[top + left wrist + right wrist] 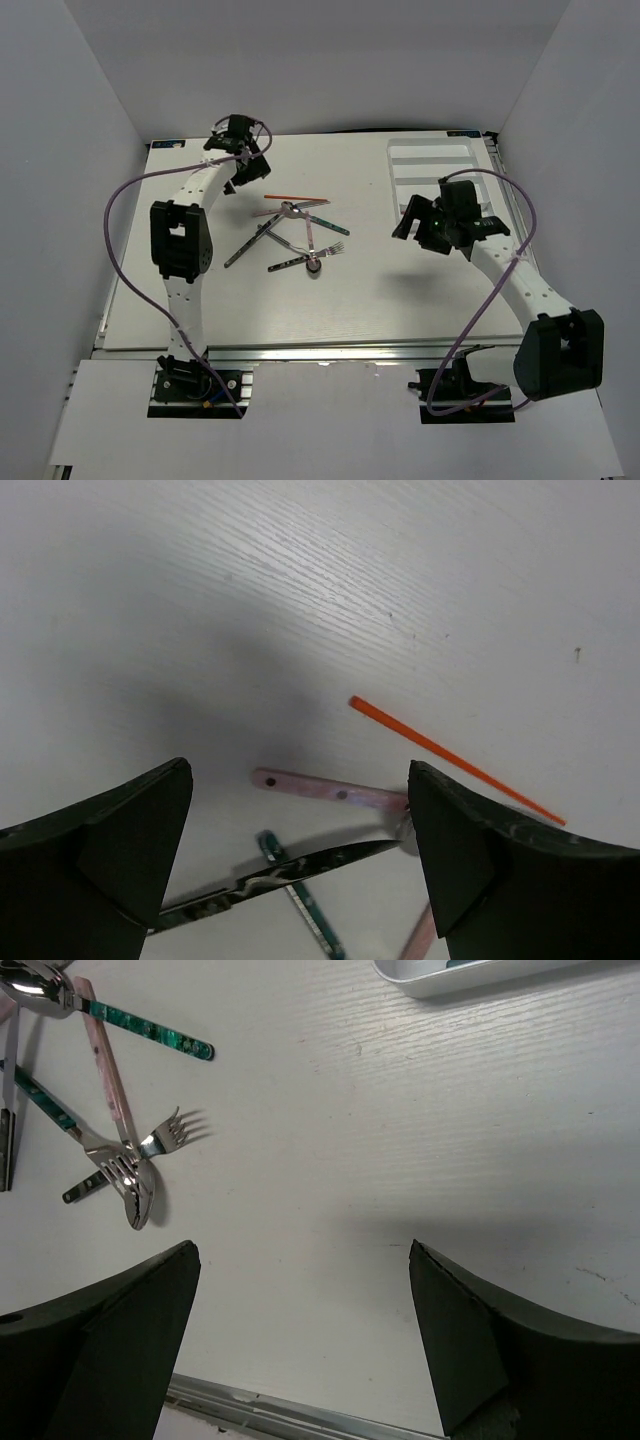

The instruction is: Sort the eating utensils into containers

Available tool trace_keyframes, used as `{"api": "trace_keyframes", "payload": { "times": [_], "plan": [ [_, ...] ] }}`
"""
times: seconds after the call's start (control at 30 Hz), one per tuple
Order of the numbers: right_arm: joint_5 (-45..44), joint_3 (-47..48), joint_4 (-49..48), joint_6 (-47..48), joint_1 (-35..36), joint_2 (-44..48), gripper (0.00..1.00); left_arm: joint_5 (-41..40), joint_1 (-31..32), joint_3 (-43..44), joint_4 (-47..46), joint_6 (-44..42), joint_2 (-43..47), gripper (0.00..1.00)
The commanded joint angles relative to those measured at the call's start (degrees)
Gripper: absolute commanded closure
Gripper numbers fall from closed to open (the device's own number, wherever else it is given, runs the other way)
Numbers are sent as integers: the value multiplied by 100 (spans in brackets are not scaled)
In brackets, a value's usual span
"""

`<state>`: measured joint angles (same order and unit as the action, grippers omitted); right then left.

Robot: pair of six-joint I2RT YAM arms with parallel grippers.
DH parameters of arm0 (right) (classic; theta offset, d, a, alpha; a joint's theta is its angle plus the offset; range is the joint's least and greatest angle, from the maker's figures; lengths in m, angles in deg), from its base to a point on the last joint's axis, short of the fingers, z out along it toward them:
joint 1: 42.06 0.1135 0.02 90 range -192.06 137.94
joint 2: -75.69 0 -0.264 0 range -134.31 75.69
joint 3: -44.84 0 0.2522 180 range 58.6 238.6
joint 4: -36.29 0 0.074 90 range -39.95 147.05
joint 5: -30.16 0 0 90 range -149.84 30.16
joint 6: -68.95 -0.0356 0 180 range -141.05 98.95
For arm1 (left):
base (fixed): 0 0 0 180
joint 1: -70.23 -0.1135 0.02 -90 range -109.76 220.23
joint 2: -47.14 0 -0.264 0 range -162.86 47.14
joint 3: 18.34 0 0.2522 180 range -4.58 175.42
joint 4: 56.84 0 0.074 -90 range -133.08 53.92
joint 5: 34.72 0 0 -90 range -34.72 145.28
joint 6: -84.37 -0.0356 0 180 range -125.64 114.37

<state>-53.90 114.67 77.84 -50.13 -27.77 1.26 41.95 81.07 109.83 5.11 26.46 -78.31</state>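
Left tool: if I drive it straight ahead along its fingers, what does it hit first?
Probably the pink-handled utensil lying between the open fingers of the left tool, or the dark-handled utensil crossing just nearer; depth is unclear. The orange stick lies beyond, to the right.

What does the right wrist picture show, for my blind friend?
The right gripper's dark fingers hang wide open over a white table. Upper left lies a tangle of silver metal cutlery with green and pink handles; a white plastic tray's corner shows at top.

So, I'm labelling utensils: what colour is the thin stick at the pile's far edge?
The thin stick is bright orange, clearest in the left wrist view.
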Motion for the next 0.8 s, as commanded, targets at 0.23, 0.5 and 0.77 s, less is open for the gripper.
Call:
{"api": "trace_keyframes", "payload": {
  "times": [0.23,0.5,0.77],
  "plan": [
    [4,-509,-336,-167,13,701,11,-2112,1052,625,551,3390,-532,23],
    [-171,-888,-318,-54,13,1238,11,-2596,1158,1039,807,3997,-1095,33],
    [74,-1063,-353,-10,13,1493,11,-2614,1185,1373,701,3866,-1684,36]
  ]
}}
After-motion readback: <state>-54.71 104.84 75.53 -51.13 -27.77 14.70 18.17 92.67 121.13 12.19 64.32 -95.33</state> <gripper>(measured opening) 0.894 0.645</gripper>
